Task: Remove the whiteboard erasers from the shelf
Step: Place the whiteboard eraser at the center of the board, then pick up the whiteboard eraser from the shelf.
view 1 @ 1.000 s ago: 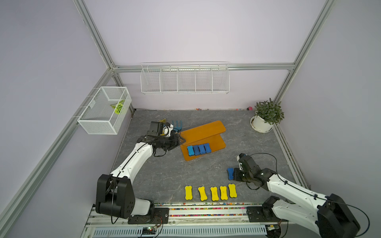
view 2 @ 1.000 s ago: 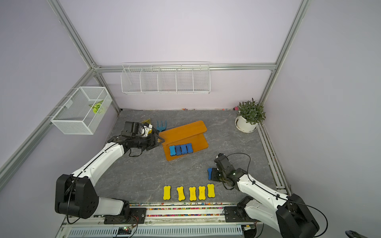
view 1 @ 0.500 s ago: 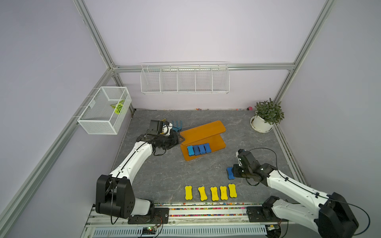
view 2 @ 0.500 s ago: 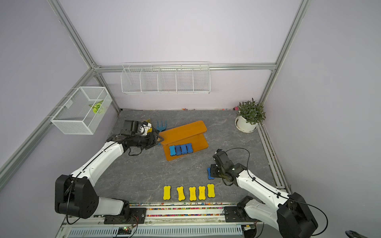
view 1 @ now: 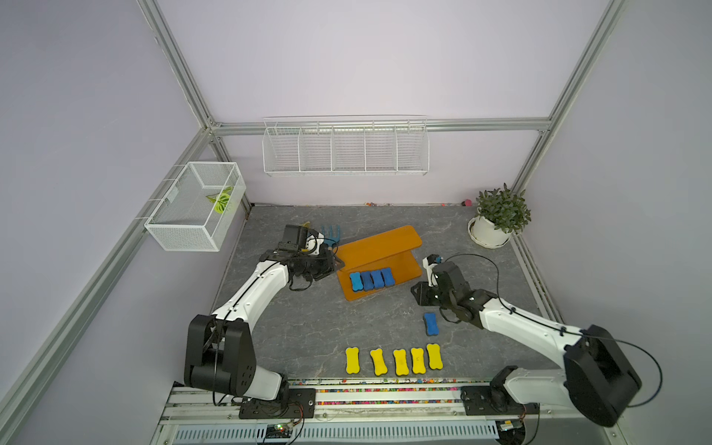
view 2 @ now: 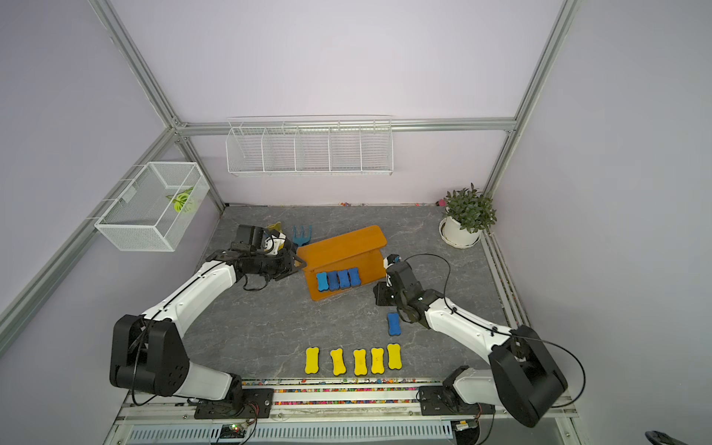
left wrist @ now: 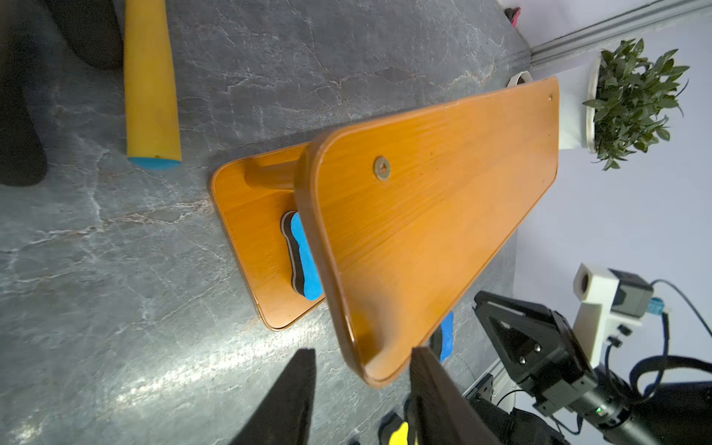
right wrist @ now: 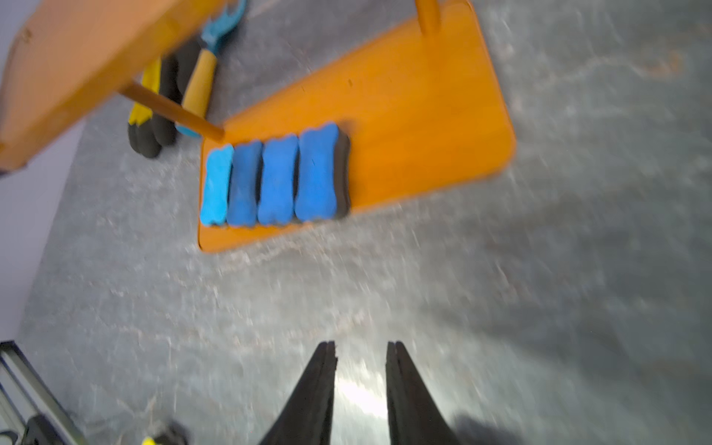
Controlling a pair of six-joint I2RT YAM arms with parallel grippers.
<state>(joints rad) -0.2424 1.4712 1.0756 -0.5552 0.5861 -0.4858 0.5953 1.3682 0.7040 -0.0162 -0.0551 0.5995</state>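
The orange-brown shelf [view 1: 379, 246] [view 2: 343, 244] stands mid-table. Several blue whiteboard erasers [view 1: 371, 280] [right wrist: 275, 179] lie side by side on its lower tier [right wrist: 404, 115]. One blue eraser [view 1: 430, 323] [view 2: 393, 323] lies on the table, above a row of several yellow erasers [view 1: 393, 360]. My left gripper [view 1: 334, 262] [left wrist: 363, 350] is open at the shelf's left end, with the upper tier's corner [left wrist: 379, 371] between its jaws. My right gripper [view 1: 418, 291] [right wrist: 360, 346] hangs over bare table just right of the shelf, slightly open and holding nothing.
A blue hand rake [view 1: 331, 233] and a yellow glove [view 1: 306, 224] lie behind my left gripper. A potted plant [view 1: 497, 219] stands at the back right. A white wire rack [view 1: 345, 146] and a mesh basket [view 1: 196, 204] hang on the walls.
My right gripper opened, left the blue eraser on the table and moved back toward the shelf. My left gripper's jaws narrowed at the shelf's left end.
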